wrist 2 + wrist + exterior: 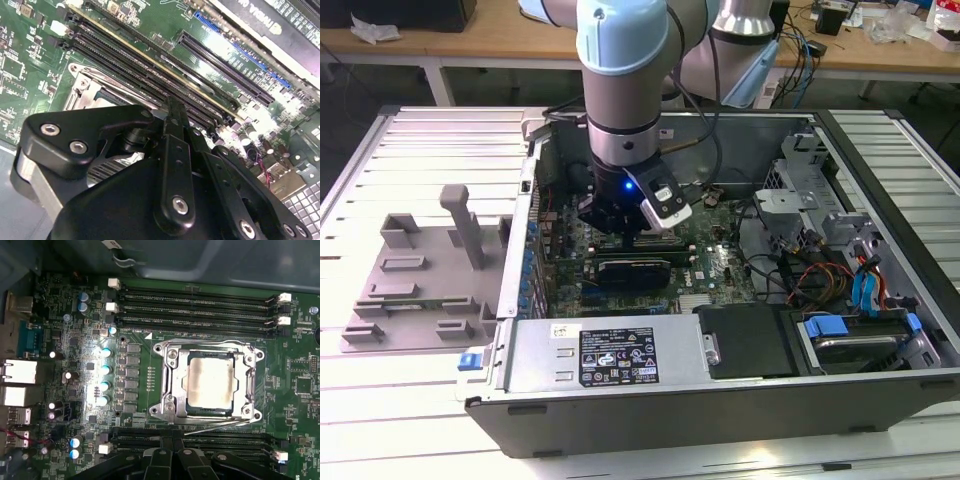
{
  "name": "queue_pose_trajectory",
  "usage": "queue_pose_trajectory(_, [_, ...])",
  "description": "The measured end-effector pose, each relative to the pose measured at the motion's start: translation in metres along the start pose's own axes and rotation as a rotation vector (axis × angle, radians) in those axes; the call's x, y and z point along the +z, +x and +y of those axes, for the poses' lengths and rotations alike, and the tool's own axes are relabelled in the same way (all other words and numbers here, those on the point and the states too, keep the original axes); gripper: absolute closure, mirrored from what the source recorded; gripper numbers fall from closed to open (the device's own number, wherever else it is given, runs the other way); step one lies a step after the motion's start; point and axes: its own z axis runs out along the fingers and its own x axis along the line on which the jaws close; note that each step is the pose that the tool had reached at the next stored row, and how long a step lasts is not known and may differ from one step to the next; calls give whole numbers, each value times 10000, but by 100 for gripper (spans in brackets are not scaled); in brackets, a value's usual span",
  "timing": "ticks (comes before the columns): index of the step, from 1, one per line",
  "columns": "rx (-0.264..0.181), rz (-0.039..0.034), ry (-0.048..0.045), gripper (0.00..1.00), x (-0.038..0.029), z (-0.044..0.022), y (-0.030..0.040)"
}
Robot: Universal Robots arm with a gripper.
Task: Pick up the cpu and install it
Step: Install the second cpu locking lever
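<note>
Cpu (210, 385) sits flat in the socket frame (167, 385) on the motherboard. Pincer (172, 460) hovers just beside it, together, empty. Judged light, stiff, fragile underneath; grip opposite edges only.

We see an arm (625, 75) with pale blue joint caps and silver-grey tube segments. Below its wrist sits a black housing with a small blue light glowing on it, and a white-and-black camera module (666, 203) strapped to its side. Black cables loop from the wrist up along the arm. In the second wrist view the gripper (172, 117) is matte black, built of flat linkage bars pinned with round silver screws.
</note>
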Motion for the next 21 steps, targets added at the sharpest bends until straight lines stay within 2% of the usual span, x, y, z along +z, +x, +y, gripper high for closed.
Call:
queue_pose_trajectory(1, [-24, 0, -28, 89, 0, -2, 1])
queue_pose_trajectory(2, [-54, -7, -120, 89, 0, -4, 7])
queue_pose_trajectory(6, [-112, -25, -383, 89, 2, -14, 21])
queue_pose_trajectory(7, [-133, -33, -498, 89, 5, -25, 27])
queue_pose_trajectory(8, [-162, -44, -675, 89, 10, -50, 37])
queue_pose_trajectory(12, [-206, -60, -961, 89, 38, -79, 59])
queue_pose_trajectory(13, [-221, -74, -1150, 89, 54, -82, 77])
queue_pose_trajectory(15, [-232, -83, -1302, 89, 81, -88, 99])
queue_pose_trajectory(17, [-237, -100, -1495, 89, 99, -89, 114])
queue_pose_trajectory(18, [-237, -104, -1549, 89, 104, -89, 118])
queue_pose_trajectory(21, [-241, -108, -1581, 89, 111, -88, 130])
